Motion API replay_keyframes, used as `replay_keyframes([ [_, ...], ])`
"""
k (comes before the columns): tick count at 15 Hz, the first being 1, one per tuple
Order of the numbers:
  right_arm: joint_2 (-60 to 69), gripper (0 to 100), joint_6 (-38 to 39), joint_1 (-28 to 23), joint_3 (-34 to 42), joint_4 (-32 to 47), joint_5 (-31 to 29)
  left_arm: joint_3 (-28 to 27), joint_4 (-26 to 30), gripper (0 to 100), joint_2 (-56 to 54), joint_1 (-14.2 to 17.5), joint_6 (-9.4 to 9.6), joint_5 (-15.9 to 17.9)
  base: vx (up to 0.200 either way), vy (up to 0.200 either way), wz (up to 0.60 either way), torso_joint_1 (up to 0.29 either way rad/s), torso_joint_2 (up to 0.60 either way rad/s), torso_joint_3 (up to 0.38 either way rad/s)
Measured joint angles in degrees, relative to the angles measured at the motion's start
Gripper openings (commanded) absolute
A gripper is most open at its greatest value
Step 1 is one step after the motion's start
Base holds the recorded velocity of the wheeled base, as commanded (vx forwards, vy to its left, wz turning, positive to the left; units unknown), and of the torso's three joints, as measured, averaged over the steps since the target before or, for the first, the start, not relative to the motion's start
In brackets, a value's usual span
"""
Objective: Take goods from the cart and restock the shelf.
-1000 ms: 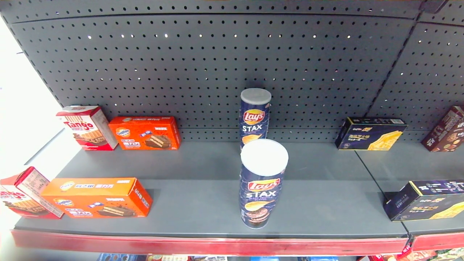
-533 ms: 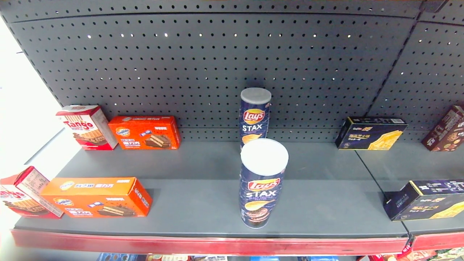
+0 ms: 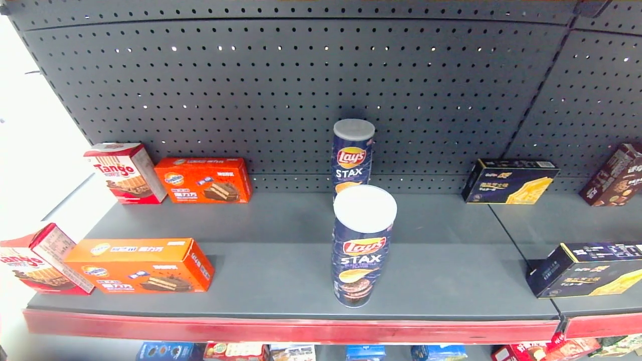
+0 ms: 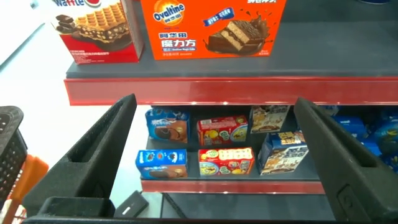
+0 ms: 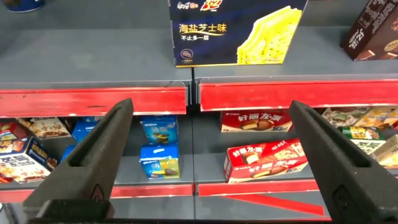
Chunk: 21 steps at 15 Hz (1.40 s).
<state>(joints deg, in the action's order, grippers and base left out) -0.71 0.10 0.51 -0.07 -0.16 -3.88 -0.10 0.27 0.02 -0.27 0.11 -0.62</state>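
Observation:
On the grey shelf (image 3: 281, 273) two dark blue chip cans stand upright in a line, one near the front (image 3: 362, 245) and one at the back (image 3: 352, 155). Orange cake boxes lie at front left (image 3: 140, 265) and back left (image 3: 203, 179), each beside a red wafer box (image 3: 124, 171). Dark blue cracker boxes lie at back right (image 3: 509, 181) and front right (image 3: 584, 268). My left gripper (image 4: 214, 152) is open below the shelf's red front edge (image 4: 230, 92), under the front orange box (image 4: 211, 28). My right gripper (image 5: 211, 149) is open, facing lower shelves under a cracker box (image 5: 236, 31).
A dark pegboard (image 3: 301, 90) backs the shelf. Lower shelves hold several small snack boxes (image 4: 227, 162) and red boxes (image 5: 264, 158). A black basket edge (image 4: 9, 155) shows in the left wrist view. A brown box (image 3: 614, 175) leans at far right.
The whole head picture has shifted slightly, so the camera moved. The goods on the shelf stay where they were.

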Motion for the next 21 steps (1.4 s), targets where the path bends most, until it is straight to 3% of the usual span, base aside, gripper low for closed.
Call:
replay_keyframes([
  [21,-0.04,100,-0.10,0.00,0.02,-0.02,0.02,0.00,0.00,100,0.00,0.02,-0.33,0.02,-0.019,0.000,0.00,0.000,0.00,0.001],
])
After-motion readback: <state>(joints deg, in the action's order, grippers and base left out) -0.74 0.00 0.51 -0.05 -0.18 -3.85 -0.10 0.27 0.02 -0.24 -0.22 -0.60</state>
